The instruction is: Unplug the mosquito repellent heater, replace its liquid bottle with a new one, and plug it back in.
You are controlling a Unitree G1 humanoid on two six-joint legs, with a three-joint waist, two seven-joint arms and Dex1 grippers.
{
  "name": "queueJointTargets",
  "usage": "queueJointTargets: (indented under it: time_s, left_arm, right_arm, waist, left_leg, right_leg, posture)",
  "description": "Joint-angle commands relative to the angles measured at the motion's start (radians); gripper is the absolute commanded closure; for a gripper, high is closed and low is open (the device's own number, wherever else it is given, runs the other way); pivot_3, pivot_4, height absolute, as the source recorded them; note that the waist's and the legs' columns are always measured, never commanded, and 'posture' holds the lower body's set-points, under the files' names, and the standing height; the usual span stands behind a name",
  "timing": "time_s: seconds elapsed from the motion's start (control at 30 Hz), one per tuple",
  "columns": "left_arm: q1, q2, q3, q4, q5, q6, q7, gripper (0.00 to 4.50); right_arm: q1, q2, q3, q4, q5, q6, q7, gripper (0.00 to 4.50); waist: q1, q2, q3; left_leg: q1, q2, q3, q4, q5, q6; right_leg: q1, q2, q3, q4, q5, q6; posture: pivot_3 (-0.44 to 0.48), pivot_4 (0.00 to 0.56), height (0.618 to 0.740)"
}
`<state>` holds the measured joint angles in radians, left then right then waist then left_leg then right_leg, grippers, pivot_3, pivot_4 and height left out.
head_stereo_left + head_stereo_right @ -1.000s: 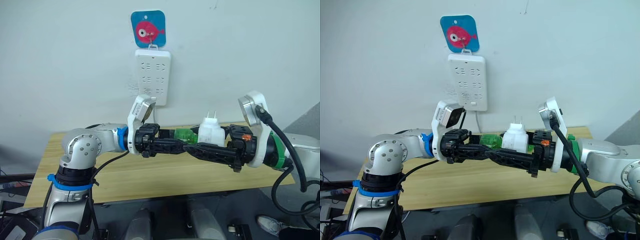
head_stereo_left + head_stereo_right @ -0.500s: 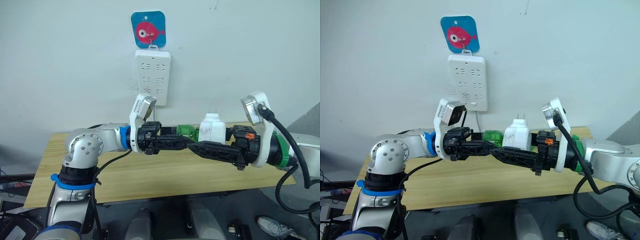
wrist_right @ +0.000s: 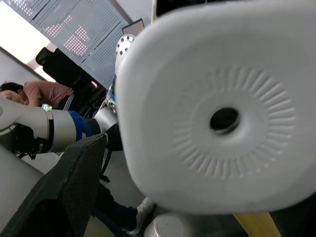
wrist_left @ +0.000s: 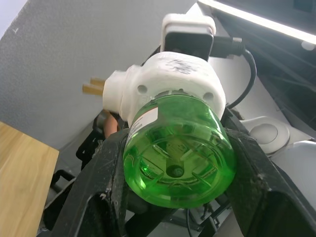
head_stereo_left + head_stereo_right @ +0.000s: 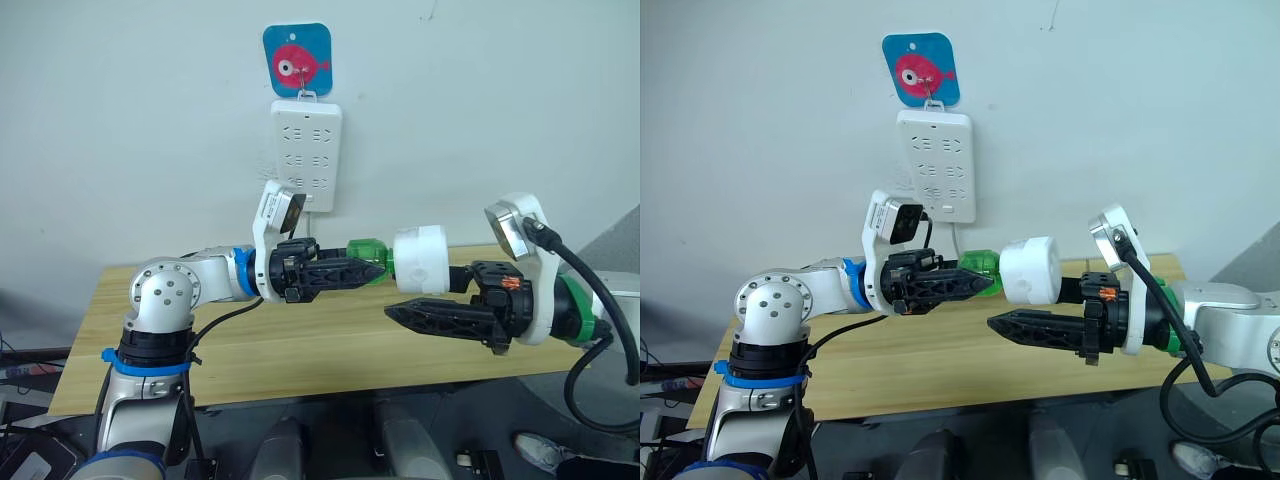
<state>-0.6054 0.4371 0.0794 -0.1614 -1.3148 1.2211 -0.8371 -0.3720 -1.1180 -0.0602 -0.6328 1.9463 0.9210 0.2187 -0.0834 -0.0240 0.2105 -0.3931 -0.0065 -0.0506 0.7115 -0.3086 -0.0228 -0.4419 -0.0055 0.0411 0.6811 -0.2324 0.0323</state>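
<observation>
Above the bare wooden table (image 5: 300, 345), before a white wall with a power strip (image 5: 306, 152), left fingers (image 5: 345, 272) clench the green bottle (image 5: 366, 255); right fingers (image 5: 430, 315) are open by the heater (image 5: 420, 259).

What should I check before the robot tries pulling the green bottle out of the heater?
1. Heater unplugged from the power strip: ok, it is in the air.
2. Left hand shut on the green bottle: ok.
3. Right hand firmly gripping the heater: not ok, it is open.
4. Green bottle free of the heater: not ok, its neck sits in the heater's socket.
</observation>
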Motion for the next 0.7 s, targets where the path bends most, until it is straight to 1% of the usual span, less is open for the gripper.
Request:
queueJointTargets:
  time_s: [0.03,0.13,0.23,0.3,0.4,0.5,0.57,0.63,0.7]
  left_arm:
    - [-0.006,-0.01,0.028,0.004,-0.029,-0.012,0.016,2.21]
    - [-0.009,-0.015,0.035,0.018,-0.032,-0.016,0.025,2.21]
    - [-0.01,-0.012,0.035,0.025,-0.026,-0.017,0.02,2.21]
    - [-0.01,-0.007,0.033,0.029,-0.021,-0.017,0.01,2.21]
    - [-0.014,0.004,0.027,0.034,-0.017,-0.011,-0.009,2.21]
    - [-0.019,0.025,0.017,0.038,-0.011,-0.002,-0.045,2.21]
    - [-0.029,0.054,0.002,0.042,-0.004,0.015,-0.088,2.21]
    - [-0.036,0.086,-0.014,0.048,0.014,0.027,-0.132,2.21]
    - [-0.042,0.105,-0.026,0.056,0.03,0.029,-0.165,2.21]
  right_arm:
    - [-0.001,-0.018,-0.044,-0.048,0.001,0.004,0.035,0.0]
    - [0.013,-0.029,-0.053,-0.067,-0.035,0.012,0.058,0.58]
    - [0.053,-0.054,-0.083,-0.101,-0.097,0.037,0.119,1.59]
    - [0.107,-0.076,-0.118,-0.123,-0.16,0.058,0.172,2.33]
    - [0.226,-0.122,-0.191,-0.154,-0.347,0.087,0.304,3.45]
    - [0.324,-0.139,-0.229,-0.151,-0.572,0.04,0.411,4.5]
    - [0.332,-0.131,-0.217,-0.086,-0.744,-0.041,0.46,4.5]
    - [0.267,-0.101,-0.18,-0.001,-0.853,-0.106,0.481,4.5]
    - [0.187,-0.061,-0.139,0.061,-0.916,-0.143,0.496,4.5]
  waist:
    - [0.0,0.0,0.0]
    - [0.0,0.0,-0.001]
    - [0.0,0.0,-0.001]
    - [0.001,0.0,-0.001]
    - [0.002,0.0,-0.003]
    - [0.001,-0.001,-0.007]
    - [0.001,-0.001,-0.009]
    - [-0.002,-0.002,-0.012]
    - [-0.005,-0.002,-0.014]
  left_leg:
    - [0.0,0.0,0.0,0.0,0.0,0.0]
    - [0.0,0.0,0.0,0.0,0.0,0.0]
    - [0.0,0.0,0.0,0.0,0.0,0.0]
    - [0.0,0.0,0.0,0.0,0.0,0.0]
    - [0.0,0.0,0.0,0.0,0.0,0.0]
    - [0.001,-0.001,0.001,0.0,0.0,0.0]
    - [0.002,0.0,0.002,0.0,0.0,0.0]
    - [0.004,0.0,0.005,0.0,0.0,0.0]
    - [0.006,0.0,0.008,0.0,0.0,0.0]
  right_leg:
    - [0.0,0.0,0.0,0.0,0.0,0.0]
    - [0.0,0.0,0.0,0.0,0.0,0.0]
    - [0.0,0.0,0.0,0.0,0.0,0.0]
    - [0.0,0.0,0.0,0.0,0.0,0.0]
    - [0.0,0.0,0.0,0.0,0.0,0.0]
    - [0.001,0.001,0.0,-0.001,0.0,0.0]
    - [0.001,0.001,0.0,0.0,0.0,0.0]
    - [0.002,0.002,0.0,0.0,0.0,0.0]
    - [0.003,0.002,0.002,-0.001,0.0,0.0]
  posture:
    - [-0.156,0.134,0.73]
    - [-0.156,0.134,0.73]
    - [-0.156,0.134,0.73]
    - [-0.168,0.132,0.73]
    - [-0.168,0.132,0.73]
    - [-0.176,0.13,0.73]
    - [-0.183,0.127,0.73]
    - [-0.186,0.126,0.73]
    - [-0.187,0.125,0.73]
